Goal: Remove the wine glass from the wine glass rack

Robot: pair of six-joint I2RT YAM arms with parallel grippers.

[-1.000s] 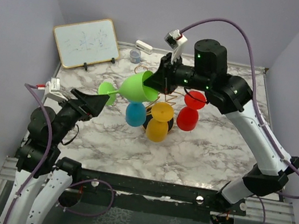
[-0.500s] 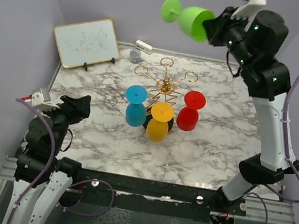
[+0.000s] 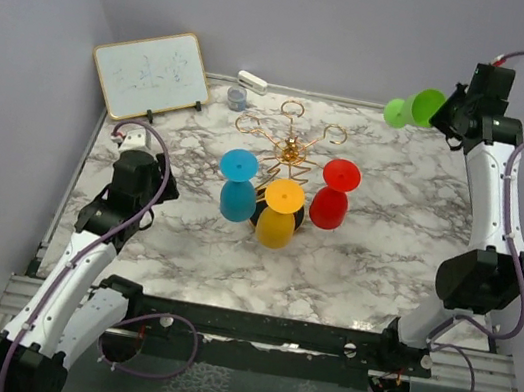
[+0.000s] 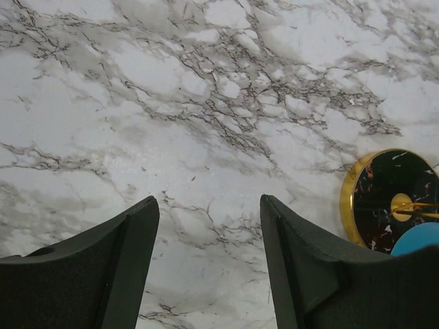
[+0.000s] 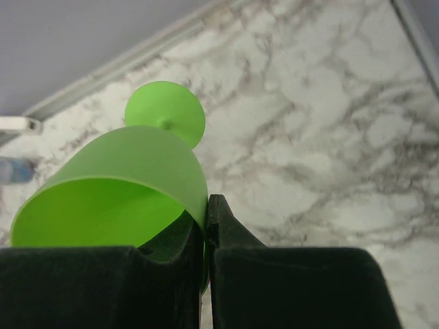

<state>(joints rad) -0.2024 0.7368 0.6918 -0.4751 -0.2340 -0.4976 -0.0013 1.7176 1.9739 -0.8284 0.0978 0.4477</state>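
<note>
**Task item.** The green wine glass (image 3: 411,109) is off the wine glass rack (image 3: 291,147) and well apart from it, held in the air at the far right of the scene. It lies roughly on its side, foot pointing left and bowl toward the arm.

**Right end effector** (image 5: 207,205). The fingers are drawn narrow and pinch the wall of the bowl at its rim, one inside and one outside. The right wrist view shows the grip as firm, with no visible gap.

**Left end effector** (image 4: 209,205). The jaws stand wide and hold nothing. It hangs over bare marble surface (image 3: 372,261) on the left, with the rack's black base (image 4: 387,199) just in view to its right.

**Rack.** It stands upright at the middle of the surface. A blue glass (image 3: 237,186), a yellow glass (image 3: 280,214) and a red glass (image 3: 332,194) hang from it upside down. The far loops carry nothing.

**Other items.** A whiteboard (image 3: 151,74) leans at the far left.

**Progress.** In my judgement the removal itself is done: the green glass is clear of the wire arms and nothing on the rack looks disturbed. What appears to be left is lowering the glass onto open surface on the right and releasing it. Since it is gripped by the rim and tilted, it would need turning upright, or being laid down gently, before the fingers part.
</note>
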